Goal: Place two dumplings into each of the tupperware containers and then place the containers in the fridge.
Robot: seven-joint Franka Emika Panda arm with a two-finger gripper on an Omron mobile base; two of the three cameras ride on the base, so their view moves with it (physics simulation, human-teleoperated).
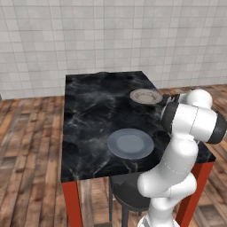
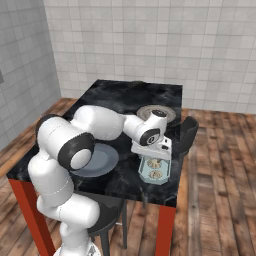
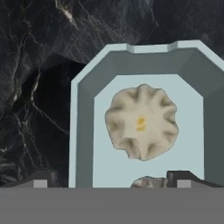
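Observation:
One pale blue-green tupperware container (image 2: 155, 172) sits near the right front edge of the black marble table (image 2: 125, 100). Two tan crimped dumplings lie in it, one (image 2: 154, 163) behind the other (image 2: 156, 175). My gripper (image 2: 152, 155) hangs just above the tub, pointing down, open. In the hand view its fingertips (image 3: 183, 178) stand wide apart over the container (image 3: 83, 131), with one dumpling (image 3: 141, 121) whole in the middle and the second dumpling (image 3: 148, 181) peeking in at the bottom. The fridge is out of view.
A round beige plate (image 1: 146, 96) lies at the table's far right, a round blue-grey plate (image 1: 131, 143) near the front. A dark stool (image 1: 128, 195) stands under the front edge, between the red table legs (image 1: 73, 201). Wooden floor surrounds the table.

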